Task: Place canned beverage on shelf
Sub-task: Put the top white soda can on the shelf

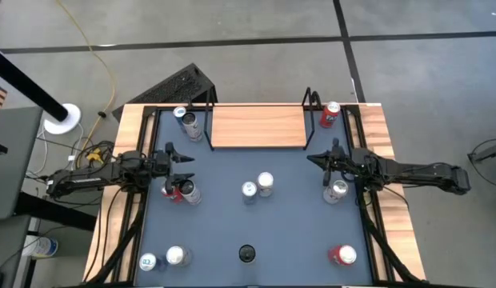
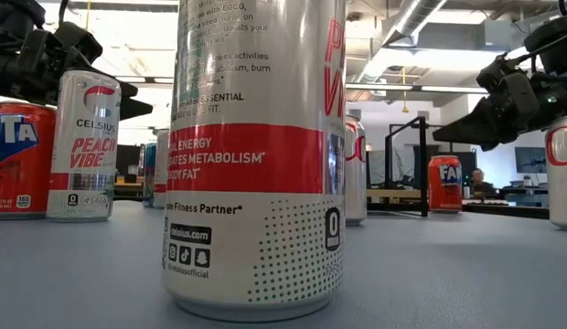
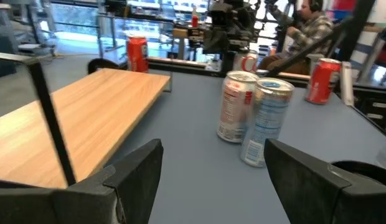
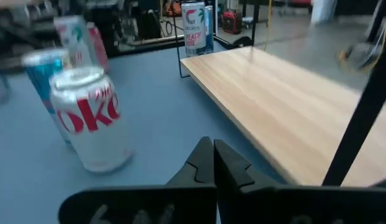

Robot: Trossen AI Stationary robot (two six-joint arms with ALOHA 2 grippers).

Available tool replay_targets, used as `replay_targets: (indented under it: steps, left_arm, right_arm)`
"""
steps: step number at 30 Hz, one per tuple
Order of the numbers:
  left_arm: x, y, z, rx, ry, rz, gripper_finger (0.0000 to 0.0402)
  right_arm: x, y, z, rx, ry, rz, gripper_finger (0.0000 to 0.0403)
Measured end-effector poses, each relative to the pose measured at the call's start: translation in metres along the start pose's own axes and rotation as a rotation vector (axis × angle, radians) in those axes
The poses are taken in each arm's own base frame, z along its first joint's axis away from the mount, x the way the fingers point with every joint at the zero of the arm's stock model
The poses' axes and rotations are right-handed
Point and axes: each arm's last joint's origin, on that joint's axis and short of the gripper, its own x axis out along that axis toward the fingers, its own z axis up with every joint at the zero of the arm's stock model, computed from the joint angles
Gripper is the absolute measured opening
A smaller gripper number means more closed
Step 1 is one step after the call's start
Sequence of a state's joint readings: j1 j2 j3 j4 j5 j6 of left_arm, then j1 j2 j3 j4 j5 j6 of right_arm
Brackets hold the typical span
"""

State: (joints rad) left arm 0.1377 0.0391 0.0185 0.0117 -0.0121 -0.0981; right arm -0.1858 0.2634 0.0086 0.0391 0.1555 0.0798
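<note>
With the tall white-and-red energy drink can [image 2: 256, 155] looming nearest, your left hand [image 1: 186, 158] hangs released just left of the bare light-wood shelf [image 1: 257, 126], right hand [image 1: 316, 159] clenched empty; centre on a can before closing.

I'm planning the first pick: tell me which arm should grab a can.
Left, probably. The left gripper is open, with two cans right beside it. The right gripper is shut and must open first. The shelf holds nothing.
</note>
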Motion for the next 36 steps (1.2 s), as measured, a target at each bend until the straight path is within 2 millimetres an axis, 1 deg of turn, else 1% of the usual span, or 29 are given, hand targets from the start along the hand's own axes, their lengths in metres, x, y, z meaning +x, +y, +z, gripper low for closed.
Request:
replay_targets:
  steps: [2,6,11,14,17,19,22,25,30,33,36]
  left_arm:
    - [0.000,0.001,0.000,-0.030,-0.005,0.035,0.0269]
    - [0.000,0.002,0.001,-0.153,-0.017,0.064,0.0269]
    - [0.000,0.002,0.004,-0.156,-0.050,0.061,0.0269]
    - [0.000,0.003,0.004,-0.136,-0.060,0.110,0.0269]
    - [-0.001,0.005,0.007,-0.124,-0.094,0.184,0.0269]
    - [-0.001,0.005,0.011,-0.079,-0.138,0.179,0.0269]
    - [-0.003,0.003,0.023,-0.017,-0.213,0.148,0.0269]
    - [-0.009,0.001,0.044,0.022,-0.253,0.159,0.0269]
    - [-0.014,-0.001,0.071,0.056,-0.192,0.186,0.0269]
    - [-0.012,0.000,0.084,0.057,-0.147,0.263,0.0269]
    - [-0.005,0.001,0.091,0.066,-0.047,0.361,0.0269]
  right_arm:
    - [0.000,0.000,0.000,-0.104,-0.003,0.000,0.0015]
    - [0.000,0.000,0.001,-0.268,-0.014,-0.002,0.0015]
    - [0.000,0.000,0.005,-0.390,-0.051,-0.011,0.0015]
    - [-0.001,0.001,0.009,-0.351,-0.097,-0.014,0.0015]
    - [-0.001,0.001,0.014,-0.218,-0.146,-0.009,0.0015]
    - [-0.002,0.001,0.020,-0.210,-0.208,-0.021,0.0015]
    - [-0.004,0.000,0.029,-0.198,-0.278,-0.032,0.0015]
    - [-0.008,0.001,0.043,-0.167,-0.327,-0.028,0.0015]
    - [-0.014,0.001,0.063,-0.179,-0.384,-0.034,0.0017]
    - [-0.016,0.002,0.072,-0.196,-0.403,-0.039,0.0026]
    - [-0.015,0.002,0.079,-0.199,-0.407,-0.039,0.0044]
